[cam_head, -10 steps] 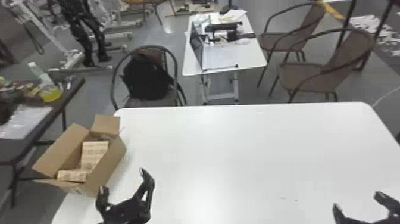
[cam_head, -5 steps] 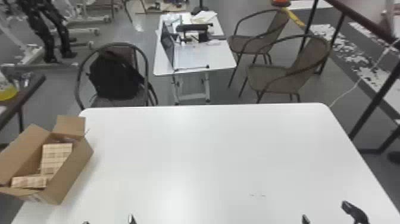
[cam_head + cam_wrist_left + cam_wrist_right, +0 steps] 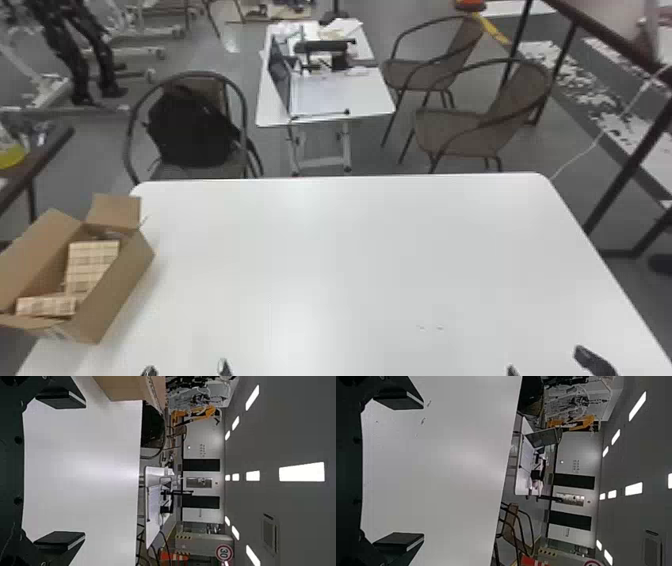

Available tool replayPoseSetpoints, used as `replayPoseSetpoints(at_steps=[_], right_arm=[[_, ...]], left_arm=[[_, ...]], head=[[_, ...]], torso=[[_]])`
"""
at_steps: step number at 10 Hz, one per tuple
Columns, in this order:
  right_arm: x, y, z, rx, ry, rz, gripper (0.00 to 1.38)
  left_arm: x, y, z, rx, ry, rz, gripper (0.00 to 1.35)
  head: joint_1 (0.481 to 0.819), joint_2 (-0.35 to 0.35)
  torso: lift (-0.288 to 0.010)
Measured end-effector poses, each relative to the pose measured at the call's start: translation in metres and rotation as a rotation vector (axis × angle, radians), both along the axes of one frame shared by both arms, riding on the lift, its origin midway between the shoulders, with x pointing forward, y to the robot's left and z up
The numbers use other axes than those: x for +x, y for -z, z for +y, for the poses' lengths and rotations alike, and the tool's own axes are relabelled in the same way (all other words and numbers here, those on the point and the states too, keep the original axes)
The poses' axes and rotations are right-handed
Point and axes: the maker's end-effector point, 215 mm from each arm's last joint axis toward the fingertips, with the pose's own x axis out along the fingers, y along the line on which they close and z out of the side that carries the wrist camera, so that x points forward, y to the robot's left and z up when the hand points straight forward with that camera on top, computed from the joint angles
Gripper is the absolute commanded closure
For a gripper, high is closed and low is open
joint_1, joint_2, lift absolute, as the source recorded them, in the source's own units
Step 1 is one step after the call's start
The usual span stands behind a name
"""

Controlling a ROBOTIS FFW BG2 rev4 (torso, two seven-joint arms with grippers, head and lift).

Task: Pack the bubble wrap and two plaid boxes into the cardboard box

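My left gripper (image 3: 187, 369) is at the bottom edge of the head view, right of the cardboard box (image 3: 117, 295). In the left wrist view the left gripper (image 3: 85, 474) is open and holds nothing. My right gripper (image 3: 552, 362) is at the bottom right; the right wrist view has the right gripper (image 3: 423, 471) open with nothing between its fingers. The open-flapped box stands on the table's left side. Inside it lie one plaid box (image 3: 90, 265) and, nearer the front, another plaid box (image 3: 46, 305). I cannot make out the bubble wrap clearly.
The white table (image 3: 345, 250) spreads out between and beyond the grippers. Past its far edge stand a chair with a black backpack (image 3: 192, 127), a small white table (image 3: 340, 92) and more chairs. A dark side table (image 3: 35, 160) is at the far left.
The head view has turned somewhat to the right, so the box sits farther left in it. Both grippers now show lower, closer to the bottom edge. The plaid boxes remain inside the cardboard box.
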Motion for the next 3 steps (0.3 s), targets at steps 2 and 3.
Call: replayPoseSetpoints(at_steps=[2,3], right_arm=[[0.0023,-0.0027,0.0013,0.001,-0.002,-0.006,0.13],[0.0035,-0.0039,0.0022,0.002,-0.003,-0.008,0.13]], left_arm=[[-0.0002,-0.0004,0.0030,-0.003,-0.010,-0.002,0.14],[-0.0015,0.0000,0.0058,-0.002,-0.016,-0.001,0.14]], head=[[0.695,0.079],[0.695,0.085]], torso=[[-0.014],[-0.014]])
